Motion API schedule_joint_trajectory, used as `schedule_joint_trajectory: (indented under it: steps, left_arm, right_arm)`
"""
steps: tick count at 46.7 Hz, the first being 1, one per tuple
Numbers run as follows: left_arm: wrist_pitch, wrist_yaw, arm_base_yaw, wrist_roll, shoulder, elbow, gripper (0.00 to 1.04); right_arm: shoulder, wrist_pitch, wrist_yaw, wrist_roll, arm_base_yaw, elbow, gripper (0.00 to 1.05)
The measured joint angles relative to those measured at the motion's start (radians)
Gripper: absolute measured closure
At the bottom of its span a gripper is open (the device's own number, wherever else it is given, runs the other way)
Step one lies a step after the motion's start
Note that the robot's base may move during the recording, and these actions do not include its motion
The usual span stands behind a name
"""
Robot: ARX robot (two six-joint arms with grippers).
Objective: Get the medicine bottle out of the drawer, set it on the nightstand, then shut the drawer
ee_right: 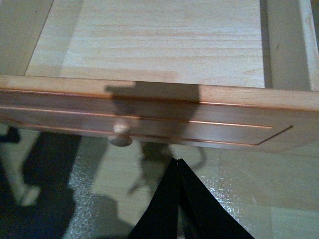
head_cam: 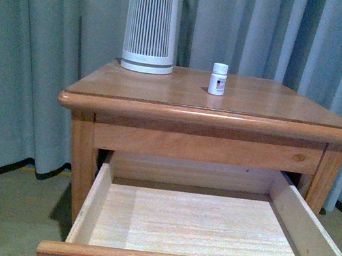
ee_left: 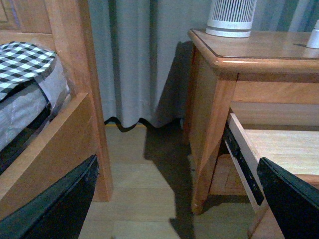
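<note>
The small white medicine bottle (head_cam: 218, 79) stands upright on the nightstand (head_cam: 255, 103) top, right of centre; its edge also shows in the left wrist view (ee_left: 313, 39). The upper drawer (head_cam: 194, 222) is pulled far out, its pale wood floor bare. In the right wrist view the drawer front (ee_right: 209, 119) and its round knob (ee_right: 120, 134) lie just ahead of my right gripper (ee_right: 178, 162), which is shut with nothing in it, a short way off the knob. My left gripper (ee_left: 177, 199) hangs open over the floor beside the nightstand, holding nothing.
A large white ribbed cylinder device (head_cam: 151, 28) stands at the back left of the nightstand top. Grey curtains (head_cam: 40, 45) hang behind. A wooden bed frame (ee_left: 70, 99) with checked bedding (ee_left: 22, 59) is to the left. The drawer's black side rail (ee_left: 241, 162) is exposed.
</note>
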Motion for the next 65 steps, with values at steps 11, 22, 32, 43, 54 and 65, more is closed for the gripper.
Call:
schedule_joint_trajectory:
  steps: [11, 22, 32, 43, 54, 65]
  left_arm:
    - [0.000, 0.000, 0.000, 0.000, 0.000, 0.000, 0.06]
    - [0.000, 0.000, 0.000, 0.000, 0.000, 0.000, 0.06]
    - [0.000, 0.000, 0.000, 0.000, 0.000, 0.000, 0.06]
    - [0.000, 0.000, 0.000, 0.000, 0.000, 0.000, 0.06]
    - [0.000, 0.000, 0.000, 0.000, 0.000, 0.000, 0.06]
    - [0.000, 0.000, 0.000, 0.000, 0.000, 0.000, 0.06]
  right_arm:
    - [0.188, 0.240, 0.047, -0.085, 0.006, -0.040, 1.01]
    - [0.433, 0.551, 0.090, -0.227, -0.010, -0.050, 1.01]
    - [0.592, 0.635, 0.082, -0.263, -0.062, 0.001, 1.01]
    - [0.688, 0.644, 0.063, -0.285, -0.097, 0.103, 1.01]
    - [0.795, 0.649, 0.023, -0.332, -0.129, 0.260, 1.01]
    - [0.874, 0.653, -0.013, -0.373, -0.147, 0.399, 1.01]
